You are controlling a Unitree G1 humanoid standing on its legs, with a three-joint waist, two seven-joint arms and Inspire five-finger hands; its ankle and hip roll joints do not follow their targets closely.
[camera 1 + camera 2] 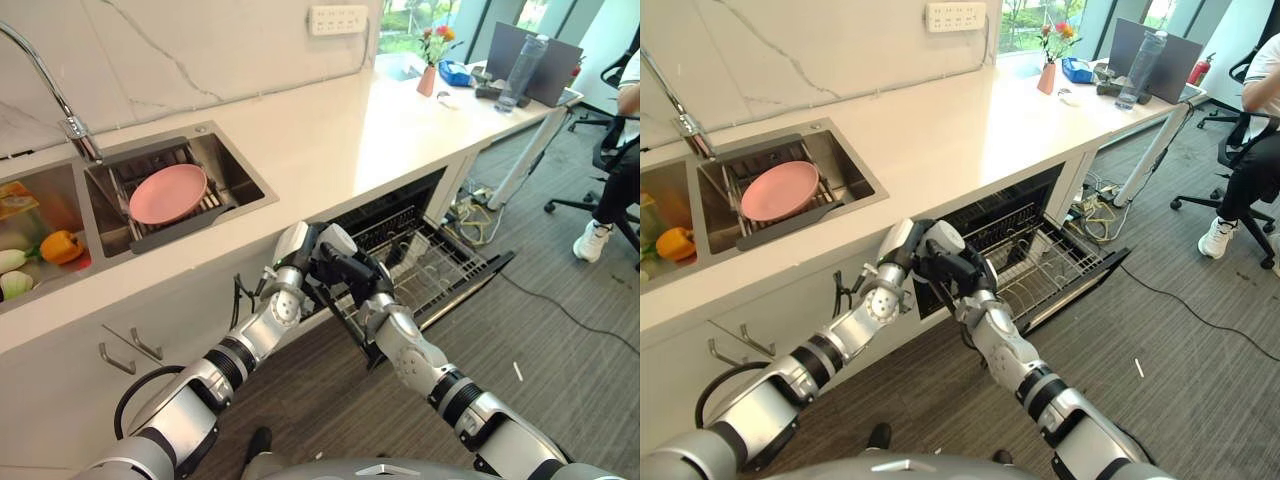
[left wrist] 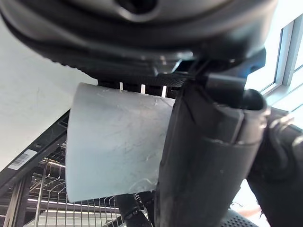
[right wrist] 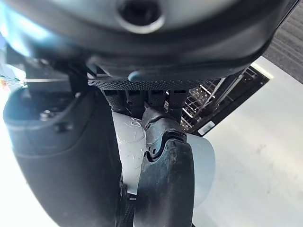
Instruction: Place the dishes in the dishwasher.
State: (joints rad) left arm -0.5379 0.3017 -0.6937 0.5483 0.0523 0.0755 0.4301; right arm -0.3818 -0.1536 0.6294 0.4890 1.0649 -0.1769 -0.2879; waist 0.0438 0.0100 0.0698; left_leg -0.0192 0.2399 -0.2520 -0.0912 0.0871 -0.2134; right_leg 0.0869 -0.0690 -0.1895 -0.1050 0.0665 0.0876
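Though scuffed, smooth grey cup [image 2: 113, 146], both hands' [image 1: 345, 265] grasp.

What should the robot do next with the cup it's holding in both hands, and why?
Probably let the left hand go and have the right hand carry the cup down into the rack. Both hands are curled round the cup in front of the open dishwasher, above the pulled-out rack, so it isn't loaded yet.

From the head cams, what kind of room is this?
Likely an office kitchenette: a white counter with a steel sink holding a pink plate, an open dishwasher below, and a desk with a seated person beyond.
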